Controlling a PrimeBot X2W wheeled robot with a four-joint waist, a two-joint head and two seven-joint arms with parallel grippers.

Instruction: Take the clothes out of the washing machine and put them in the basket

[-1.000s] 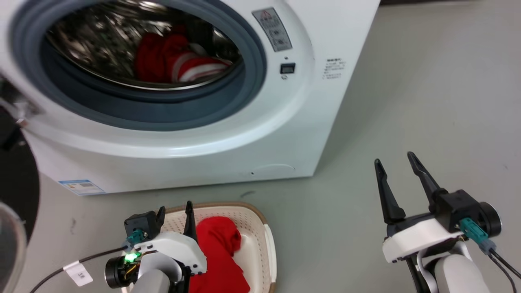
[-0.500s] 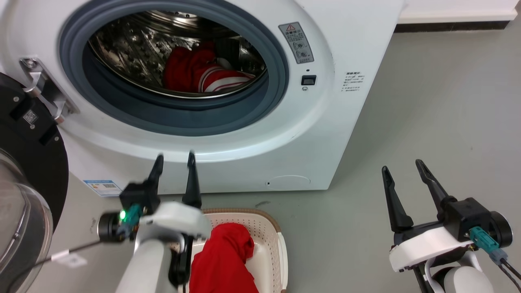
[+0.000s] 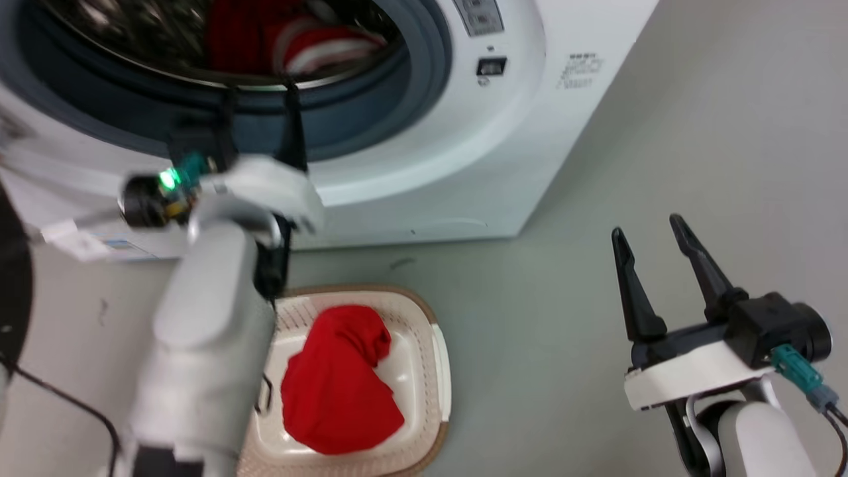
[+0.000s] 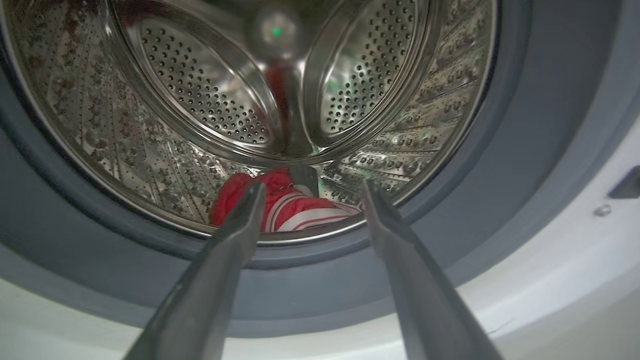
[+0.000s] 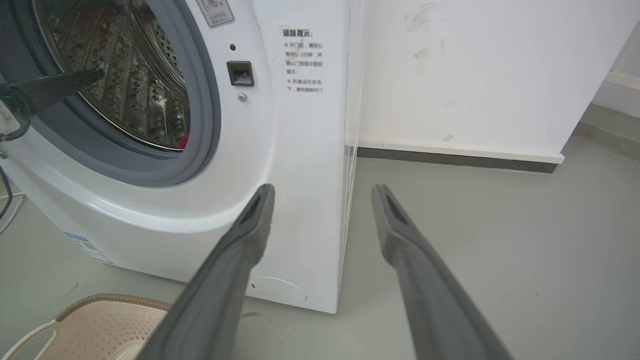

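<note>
Laundry run at the open washing machine (image 3: 424, 165): left claw (image 3: 260, 89) raised to the mouth of the drum (image 4: 200, 100), its two dark fingers apart and holding nothing, tips level with the lower arc of the grey rubber ring (image 3: 371, 112). Low inside the drum, just beyond those tips, the clothes (image 4: 295, 210): bright red fabric with white stripes, bunched against the perforated steel, touched by neither finger. Down on the floor (image 3: 662, 132) in front of the machine, the basket (image 3: 440, 358), cream plastic with a brown rim, partly hidden behind the pale left forearm. Inside it, a second red garment (image 3: 334, 391) in a loose heap, covering much of the bottom. Off to the right, well apart from machine and basket, the right claw (image 3: 646, 226), fingers spread and gripping nothing, pointing up over grey floor. From the right wrist: white machine side with a small printed label, a white wall (image 5: 475, 65) behind, a dark skirting strip at its foot. Head view blurred around the left arm.
</note>
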